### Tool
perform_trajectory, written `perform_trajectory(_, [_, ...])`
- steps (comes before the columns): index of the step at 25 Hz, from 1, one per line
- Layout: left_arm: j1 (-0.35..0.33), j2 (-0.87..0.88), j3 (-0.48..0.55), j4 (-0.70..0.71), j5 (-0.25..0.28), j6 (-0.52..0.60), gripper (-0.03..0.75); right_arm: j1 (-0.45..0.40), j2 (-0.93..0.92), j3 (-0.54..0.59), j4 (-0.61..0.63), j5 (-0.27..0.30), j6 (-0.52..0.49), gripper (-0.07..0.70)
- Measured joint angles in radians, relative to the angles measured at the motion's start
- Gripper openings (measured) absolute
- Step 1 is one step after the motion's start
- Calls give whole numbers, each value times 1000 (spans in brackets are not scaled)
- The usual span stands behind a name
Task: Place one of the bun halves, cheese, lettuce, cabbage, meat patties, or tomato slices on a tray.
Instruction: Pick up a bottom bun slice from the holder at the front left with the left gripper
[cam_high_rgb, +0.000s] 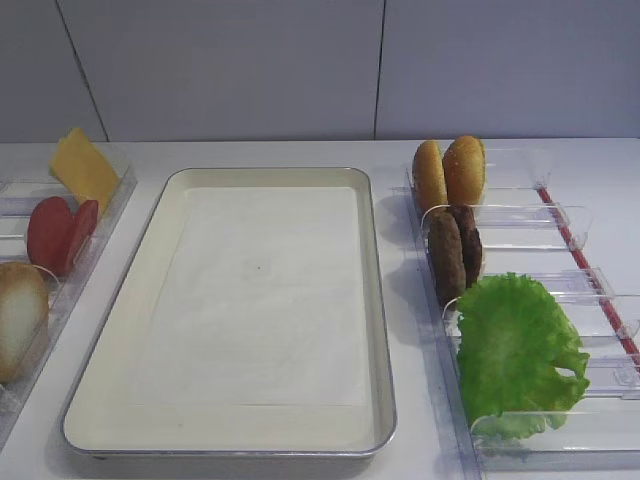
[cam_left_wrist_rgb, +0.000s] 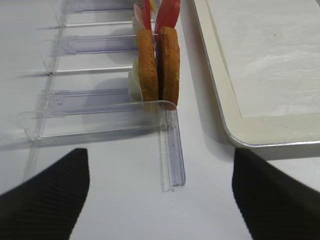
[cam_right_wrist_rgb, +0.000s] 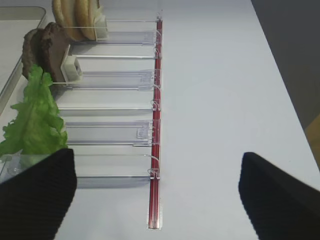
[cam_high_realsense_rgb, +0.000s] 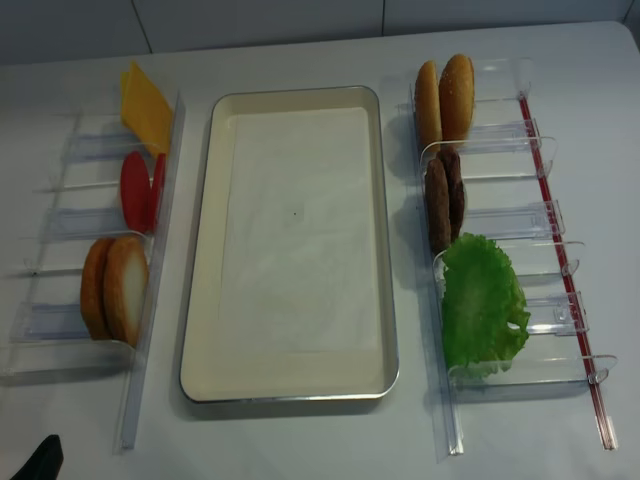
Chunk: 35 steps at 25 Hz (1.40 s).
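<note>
The cream tray (cam_high_rgb: 383, 330) (cam_high_realsense_rgb: 205, 250) lies in the middle with only its paper liner in it. In the left rack stand two bun halves (cam_high_realsense_rgb: 115, 288) (cam_left_wrist_rgb: 159, 65), two tomato slices (cam_high_realsense_rgb: 140, 190) (cam_high_rgb: 60, 232) and the cheese (cam_high_rgb: 85, 168). The right rack holds two meat patties (cam_high_rgb: 453, 250) (cam_right_wrist_rgb: 45, 50) and the lettuce (cam_high_rgb: 520, 355) (cam_right_wrist_rgb: 35, 120). No cabbage is in view. My left gripper (cam_left_wrist_rgb: 160, 200) hangs open and empty before the near end of the left rack. My right gripper (cam_right_wrist_rgb: 157, 195) is open and empty over the table by the right rack's near end.
Clear plastic racks (cam_high_realsense_rgb: 60, 330) (cam_high_realsense_rgb: 520, 370) flank the tray. Two golden-orange buns (cam_high_rgb: 448, 172) stand at the far end of the right rack. A red strip (cam_right_wrist_rgb: 156, 165) runs along that rack. The table's right edge (cam_right_wrist_rgb: 285, 100) shows in the right wrist view.
</note>
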Motion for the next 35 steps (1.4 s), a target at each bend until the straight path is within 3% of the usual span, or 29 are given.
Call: perform_trajectory(35, [0, 0, 0, 0, 0, 0, 545, 0, 0, 0, 0, 0, 2, 661])
